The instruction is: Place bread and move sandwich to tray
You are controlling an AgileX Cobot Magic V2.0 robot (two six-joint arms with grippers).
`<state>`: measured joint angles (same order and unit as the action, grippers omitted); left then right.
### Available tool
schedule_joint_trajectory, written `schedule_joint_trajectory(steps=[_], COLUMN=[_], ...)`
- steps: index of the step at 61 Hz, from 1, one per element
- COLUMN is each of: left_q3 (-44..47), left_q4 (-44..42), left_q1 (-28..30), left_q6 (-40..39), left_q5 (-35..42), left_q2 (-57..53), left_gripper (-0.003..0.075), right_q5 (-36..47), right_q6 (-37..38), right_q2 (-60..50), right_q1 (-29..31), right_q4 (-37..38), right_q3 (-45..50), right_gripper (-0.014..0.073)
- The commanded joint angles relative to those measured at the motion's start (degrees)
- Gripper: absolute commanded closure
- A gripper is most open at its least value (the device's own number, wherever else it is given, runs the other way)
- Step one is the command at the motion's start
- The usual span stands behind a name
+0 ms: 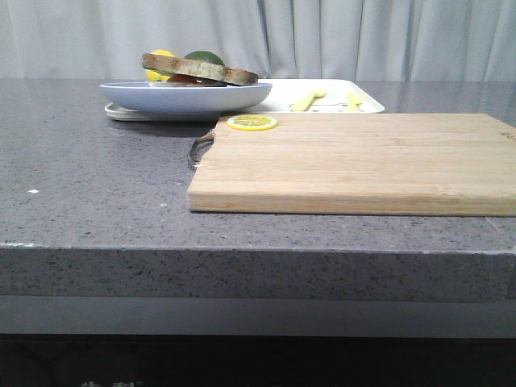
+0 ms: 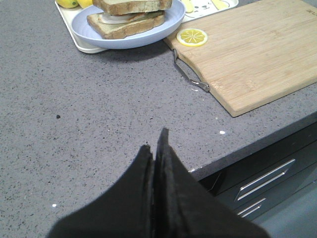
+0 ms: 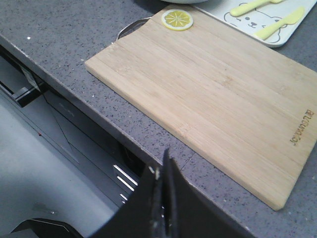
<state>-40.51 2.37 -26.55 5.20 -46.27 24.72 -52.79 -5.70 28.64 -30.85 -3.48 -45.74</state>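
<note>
1. Starting from the left: the left claw [image 2: 156, 148] was pinched shut on nothing, hanging over bare grey desk [image 2: 74, 124].
2. The sandwich [image 2: 130, 17], bread [image 2: 132, 5] on top, sat ahead of it on the blue plate [image 2: 124, 39], which overlapped the white tray [image 2: 81, 47]. Left arm looked nearer, I'd say.
3. Moving right, a lemon slice [image 1: 251, 122] lay on the cutting board's [image 1: 363, 165] far-left corner.
4. The right claw [image 3: 161, 188] was also closed and empty, past the desk edge.
5. Only the left wrist view showed the egg white between slices; the front view got just crust edge-on.
</note>
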Motion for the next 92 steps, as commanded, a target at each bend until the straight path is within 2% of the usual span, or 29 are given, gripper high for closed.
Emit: schedule_joint_trajectory(steps=[1,8,16,23,33,39,48,53,66,76,92], left_q3=[-1.46,-1.36,0.52,6.75,19.76,26.45,33.86,36.56,38.93,40.91,40.91], left_q4=[0.15,0.15,-1.12,-1.12,0.68,1.78,3.31,3.01,-6.49,-5.15,-0.85], left_q1=[-0.44,-0.31,4.09,10.43,18.55,21.0,21.64,21.64,21.64,21.64,21.64], left_q6=[-0.55,-0.55,-0.15,-0.15,-0.15,-0.15,-0.15,-1.61,-14.05,-13.79,-7.71], left_q5=[4.69,4.69,7.94,15.6,31.49,36.65,42.62,45.18,45.84,49.81,49.52], left_q2=[0.34,-0.09,-2.67,-7.49,-15.95,-20.75,-26.43,-26.07,-26.2,-26.2,-26.2], left_gripper=[0.0738,0.0738,0.0738,0.0738,0.0738,0.0738,0.0738,0.0738,0.0738,0.0738,0.0738], right_q5=[4.11,4.11,4.17,4.17,4.17,4.17,4.17,4.02,4.02,4.02,4.02], right_q6=[-0.09,-0.09,-0.09,-0.09,-0.09,-0.09,-0.09,-0.09,-0.09,-0.09,-0.09], right_q2=[0.18,0.18,0.18,0.18,0.18,0.18,0.18,0.18,0.18,0.18,0.18], right_q1=[0.0,0.0,0.0,0.0,0.0,0.0,0.0,0.0,0.0,0.0,0.0], right_q4=[0.43,0.43,0.43,0.43,0.43,0.43,0.43,0.43,0.43,0.43,0.43], right_q3=[-1.2,-1.2,-1.2,-1.2,-1.2,-1.2,-1.2,-1.2,-1.2,-1.2,-1.2], right_gripper=[0.0662,0.0662,0.0662,0.0662,0.0662,0.0662,0.0662,0.0662,0.0662,0.0662,0.0662])
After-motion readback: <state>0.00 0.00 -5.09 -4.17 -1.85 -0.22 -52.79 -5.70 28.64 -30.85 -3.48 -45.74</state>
